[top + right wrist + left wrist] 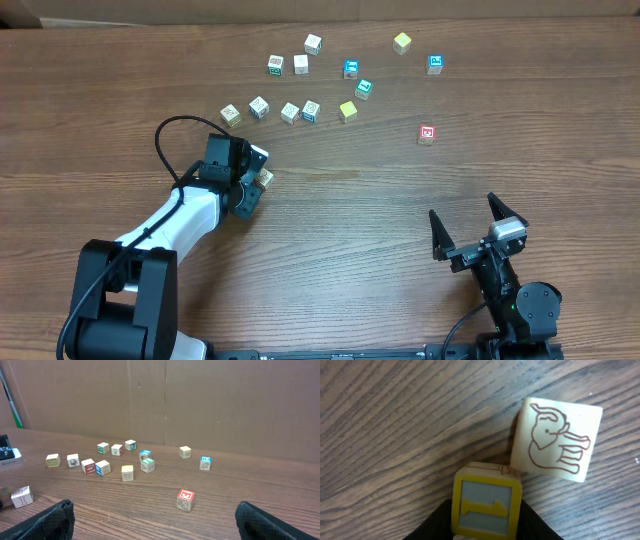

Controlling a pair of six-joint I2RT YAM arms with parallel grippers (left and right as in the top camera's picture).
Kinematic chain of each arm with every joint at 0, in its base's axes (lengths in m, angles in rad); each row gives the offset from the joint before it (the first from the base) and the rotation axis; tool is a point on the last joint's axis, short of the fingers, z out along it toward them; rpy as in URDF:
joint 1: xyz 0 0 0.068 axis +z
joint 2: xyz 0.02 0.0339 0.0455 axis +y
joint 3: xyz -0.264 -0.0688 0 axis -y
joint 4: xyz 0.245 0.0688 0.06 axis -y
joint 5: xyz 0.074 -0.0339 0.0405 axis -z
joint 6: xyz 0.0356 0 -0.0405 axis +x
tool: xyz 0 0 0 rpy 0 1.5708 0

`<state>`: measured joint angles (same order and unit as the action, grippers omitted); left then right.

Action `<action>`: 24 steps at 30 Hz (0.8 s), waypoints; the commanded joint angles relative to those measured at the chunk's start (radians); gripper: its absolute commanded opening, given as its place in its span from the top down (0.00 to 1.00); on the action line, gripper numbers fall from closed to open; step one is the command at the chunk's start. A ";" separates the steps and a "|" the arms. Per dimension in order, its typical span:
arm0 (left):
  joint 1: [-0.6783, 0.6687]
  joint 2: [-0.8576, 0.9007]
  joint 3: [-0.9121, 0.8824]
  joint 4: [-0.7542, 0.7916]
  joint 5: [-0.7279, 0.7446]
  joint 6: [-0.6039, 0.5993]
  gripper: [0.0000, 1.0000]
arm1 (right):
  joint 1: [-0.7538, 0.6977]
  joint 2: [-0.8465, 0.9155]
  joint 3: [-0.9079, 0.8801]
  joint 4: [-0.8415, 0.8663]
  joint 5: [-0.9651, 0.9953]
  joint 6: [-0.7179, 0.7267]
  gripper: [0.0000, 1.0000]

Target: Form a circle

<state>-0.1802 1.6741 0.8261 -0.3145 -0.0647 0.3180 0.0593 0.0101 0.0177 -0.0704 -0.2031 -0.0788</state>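
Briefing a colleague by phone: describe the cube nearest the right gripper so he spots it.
Find the right gripper at the overhead view's lower right. Beyond it one cube stands alone, clear of the other cubes. Only it has a red top.

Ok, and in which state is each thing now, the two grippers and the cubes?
left gripper: shut on the yellow-framed cube.
right gripper: open, empty.
yellow-framed cube: held between the left fingers.
elephant cube: lying on the table, right beside the held cube.
red cube: on the table, alone.
other cubes: scattered, no circle formed yet.
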 commanded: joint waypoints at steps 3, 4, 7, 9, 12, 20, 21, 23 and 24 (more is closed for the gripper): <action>0.012 0.006 -0.005 0.017 -0.016 0.030 0.67 | -0.002 -0.007 -0.010 0.005 0.000 0.000 0.00; 0.012 0.006 -0.005 0.017 -0.015 0.038 0.66 | -0.002 -0.007 -0.010 0.005 0.000 0.000 0.00; 0.012 0.006 -0.005 0.017 -0.012 0.042 0.65 | -0.002 -0.007 -0.010 0.005 0.000 0.000 0.00; 0.012 0.006 -0.005 0.016 -0.013 0.042 0.64 | -0.002 -0.007 -0.010 0.005 0.000 0.000 0.00; 0.012 0.006 -0.005 0.016 -0.013 0.042 0.62 | -0.002 -0.007 -0.010 0.005 0.000 0.000 0.00; 0.012 0.006 -0.005 0.012 -0.013 0.042 0.59 | -0.002 -0.007 -0.010 0.005 0.000 0.000 0.00; 0.012 0.006 -0.005 0.012 -0.012 0.041 0.60 | -0.002 -0.007 -0.010 0.005 0.000 0.000 0.00; 0.012 0.006 -0.005 0.010 0.002 0.041 0.59 | -0.002 -0.007 -0.010 0.005 0.000 0.000 0.00; 0.012 0.005 -0.005 0.008 0.014 0.041 0.59 | -0.002 -0.007 -0.010 0.005 0.000 0.000 0.00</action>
<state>-0.1802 1.6741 0.8261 -0.3031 -0.0673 0.3447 0.0593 0.0101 0.0177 -0.0711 -0.2028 -0.0784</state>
